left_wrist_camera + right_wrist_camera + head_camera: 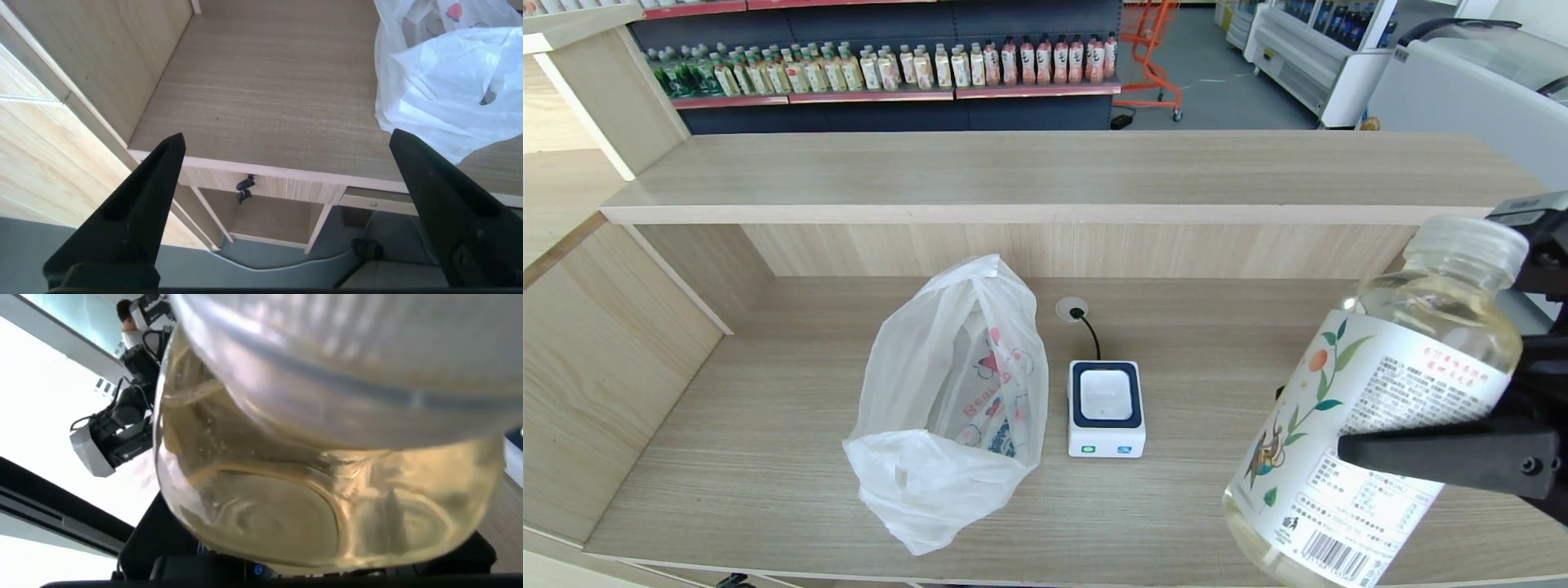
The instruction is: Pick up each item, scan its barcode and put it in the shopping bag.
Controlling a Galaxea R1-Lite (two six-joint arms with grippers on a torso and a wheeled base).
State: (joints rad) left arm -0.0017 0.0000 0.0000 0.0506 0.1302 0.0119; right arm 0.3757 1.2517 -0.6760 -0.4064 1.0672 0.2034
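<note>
Head view: right gripper [1388,441] is pinching the bottle [1380,384] in the air, to the right of the scanner [1105,407].
The bottle is tilted, cap up, with pale yellow liquid inside. The white shopping bag [952,400] stands open on the counter [768,457], just beside the scanner's left side. In the left wrist view, the left gripper [286,204] has its fingers spread wide over the counter's edge.

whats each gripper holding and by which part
Right gripper holds the bottle across its labelled middle; left gripper is open, holding nothing.
</note>
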